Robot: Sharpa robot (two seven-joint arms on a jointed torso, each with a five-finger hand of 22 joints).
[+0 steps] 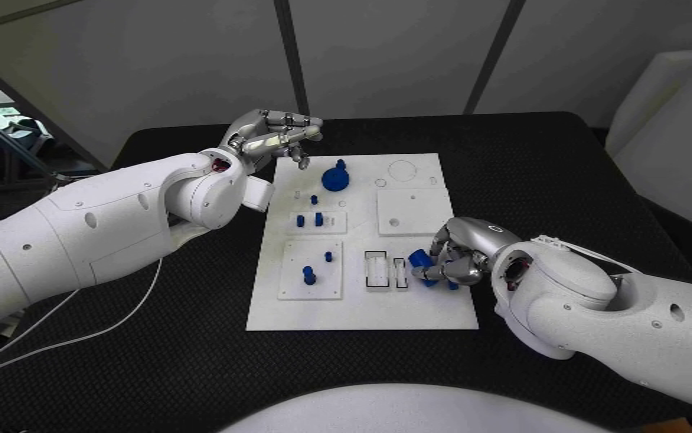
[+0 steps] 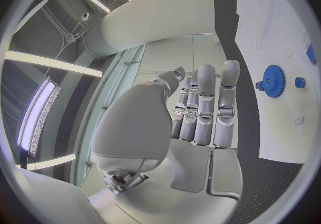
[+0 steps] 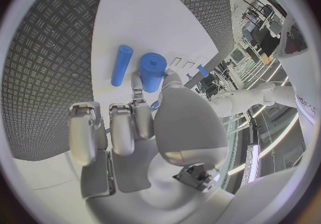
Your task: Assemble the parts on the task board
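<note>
The white task board lies mid-table. A blue gear stands near its far edge, and small blue pegs stand in the left-hand blocks. My right hand is over the board's right edge and pinches a short blue cylinder between thumb and finger, well above the board. A thin blue rod lies flat on the board beside it. My left hand hovers at the board's far left corner, fingers extended and holding nothing.
Two narrow rectangular slots sit just left of the right hand. A raised white square block lies behind that hand. Black patterned table surrounds the board. A white object stands at the far right.
</note>
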